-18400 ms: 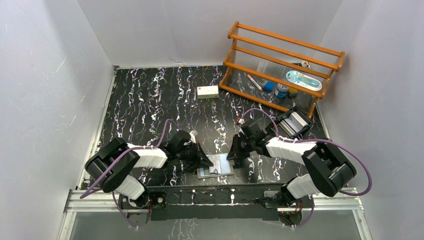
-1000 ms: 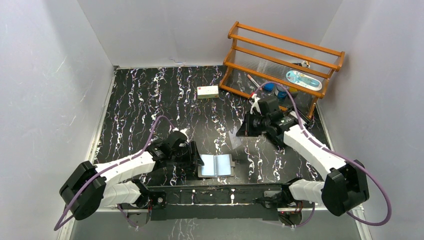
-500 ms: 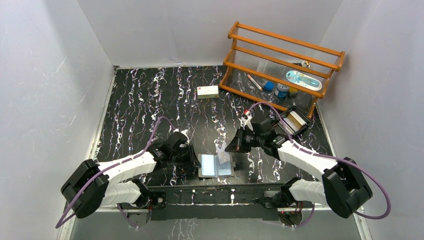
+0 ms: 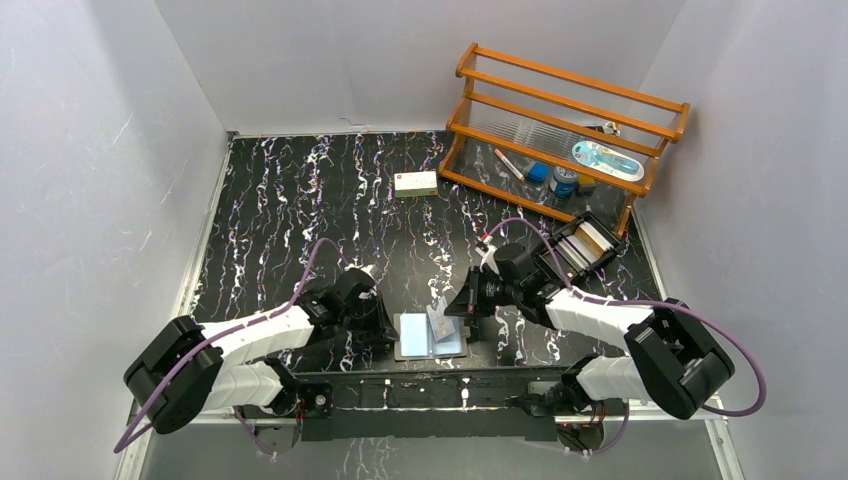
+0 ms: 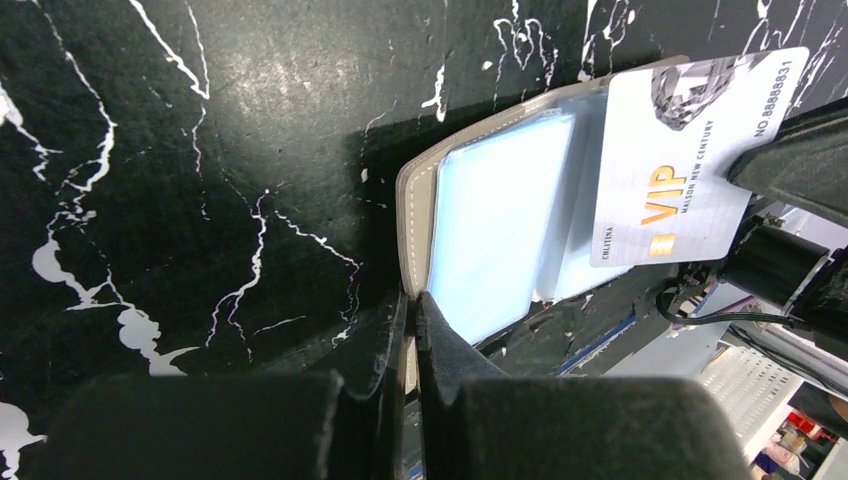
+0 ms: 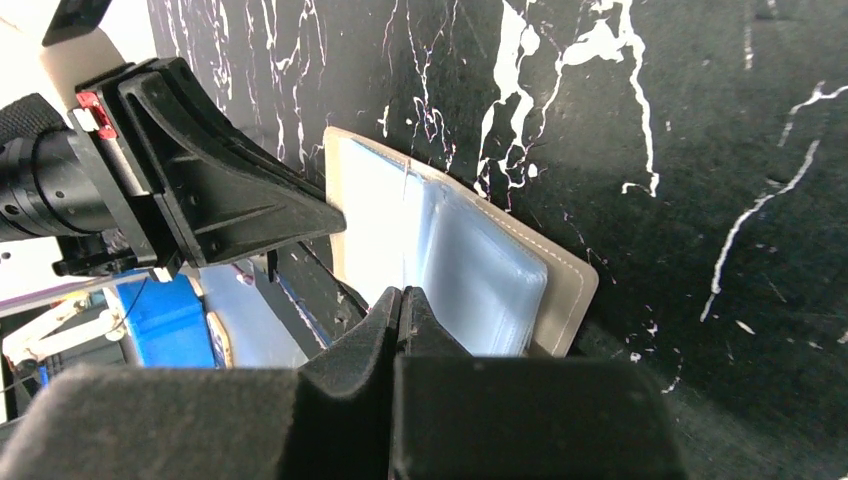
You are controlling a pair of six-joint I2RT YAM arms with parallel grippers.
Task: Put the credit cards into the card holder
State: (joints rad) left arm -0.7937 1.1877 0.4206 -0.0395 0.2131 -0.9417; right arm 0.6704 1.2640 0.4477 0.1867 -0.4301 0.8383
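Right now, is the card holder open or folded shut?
Open. The card holder lies spread flat, its pale blue inside facing up; the left gripper pinches its edge.

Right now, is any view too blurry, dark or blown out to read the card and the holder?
Left wrist: card sharp, print legible, card holder crisp; own jaws soft in the foreground, dark shadow beside the holder. Right wrist: holder sleeves show mild sheen, jaws blurred, top-left corner washed out white. Top external: evenly lit, but the card is too small to read.
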